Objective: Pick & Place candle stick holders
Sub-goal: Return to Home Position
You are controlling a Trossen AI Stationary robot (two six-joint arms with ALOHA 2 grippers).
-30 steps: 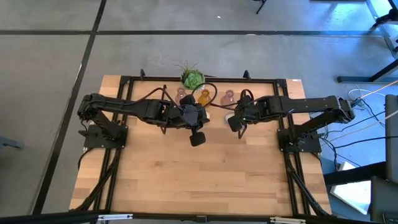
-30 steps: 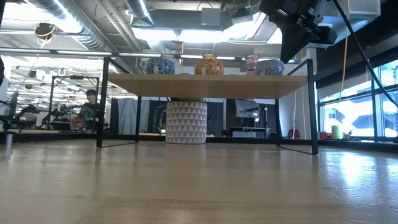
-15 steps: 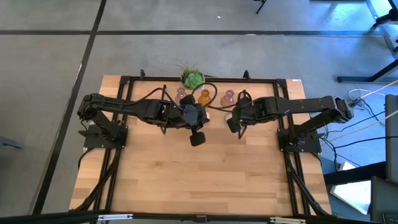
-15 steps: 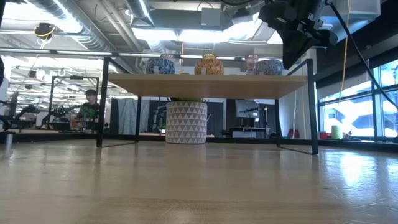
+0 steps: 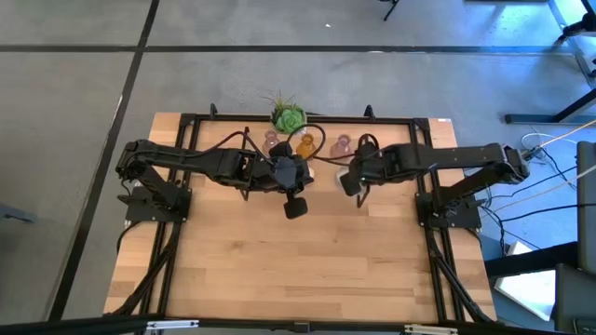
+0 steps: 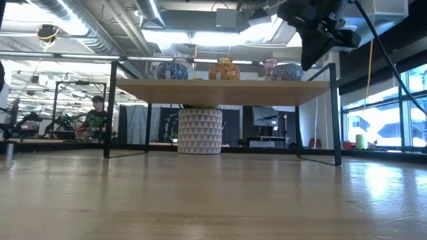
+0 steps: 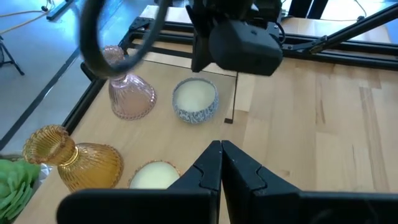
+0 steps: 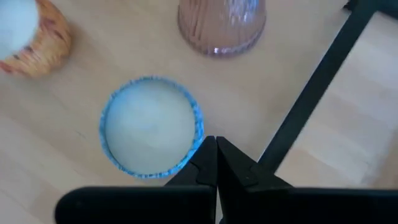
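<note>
Both tools were closed and empty. The left gripper (image 7: 219, 148) was pinched shut above the shelf (image 6: 220, 90). The right gripper (image 8: 215, 143) was likewise shut, hanging over the edge of a blue-rimmed cream holder (image 8: 152, 124). The candle stick holders (image 6: 224, 69) stood in a row on the shelf (amber one central). Risk noted: a low retreat could clip that holder or the black frame bar (image 8: 311, 93) and topple the neighbouring pink glass holder (image 8: 222, 25).
</note>
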